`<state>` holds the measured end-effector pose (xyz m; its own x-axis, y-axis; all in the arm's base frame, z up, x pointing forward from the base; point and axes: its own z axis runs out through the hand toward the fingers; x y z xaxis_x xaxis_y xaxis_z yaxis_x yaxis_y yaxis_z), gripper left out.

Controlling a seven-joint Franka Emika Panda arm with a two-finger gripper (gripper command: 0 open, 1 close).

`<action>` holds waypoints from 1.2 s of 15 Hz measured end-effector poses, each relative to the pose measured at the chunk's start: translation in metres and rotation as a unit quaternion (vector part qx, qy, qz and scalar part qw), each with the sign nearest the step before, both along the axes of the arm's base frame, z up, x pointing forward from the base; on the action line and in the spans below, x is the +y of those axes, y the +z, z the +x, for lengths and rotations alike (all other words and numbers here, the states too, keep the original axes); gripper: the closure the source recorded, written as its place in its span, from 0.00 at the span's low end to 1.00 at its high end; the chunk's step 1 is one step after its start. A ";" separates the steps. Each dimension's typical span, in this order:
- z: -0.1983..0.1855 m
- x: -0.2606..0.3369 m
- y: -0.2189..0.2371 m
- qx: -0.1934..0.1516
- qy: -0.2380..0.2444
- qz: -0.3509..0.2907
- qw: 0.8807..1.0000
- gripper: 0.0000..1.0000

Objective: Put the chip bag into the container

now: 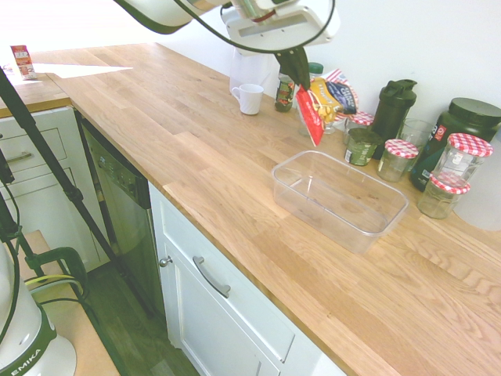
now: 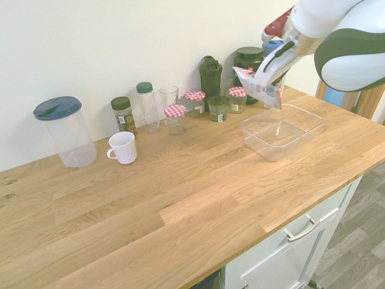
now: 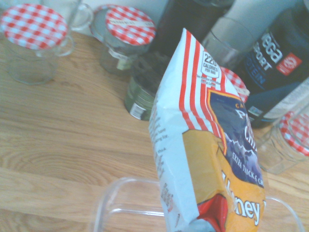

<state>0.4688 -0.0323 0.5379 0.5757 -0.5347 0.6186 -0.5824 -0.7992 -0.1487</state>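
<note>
Gripper (image 1: 300,83) clenched on the chip bag (image 1: 327,102), held in the air near the clear container (image 1: 339,197). Only the wrist view makes "Honey" readable on the bag; only the second exterior view shows a blue-lidded pitcher (image 2: 70,133).

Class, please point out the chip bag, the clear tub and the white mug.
Chip bag (image 1: 333,99): first exterior view, on its printed front.
Clear tub (image 2: 260,144): second exterior view, on its near side wall.
White mug (image 2: 124,149): second exterior view, on the body.
</note>
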 end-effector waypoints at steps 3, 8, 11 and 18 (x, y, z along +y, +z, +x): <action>-0.007 -0.047 -0.019 0.011 -0.005 0.017 1.000 1.00; -0.002 -0.084 -0.061 0.032 -0.004 0.030 0.999 1.00; 0.004 -0.094 -0.092 0.041 -0.003 0.033 0.999 1.00; 0.016 -0.080 -0.118 0.058 0.003 0.029 0.998 0.00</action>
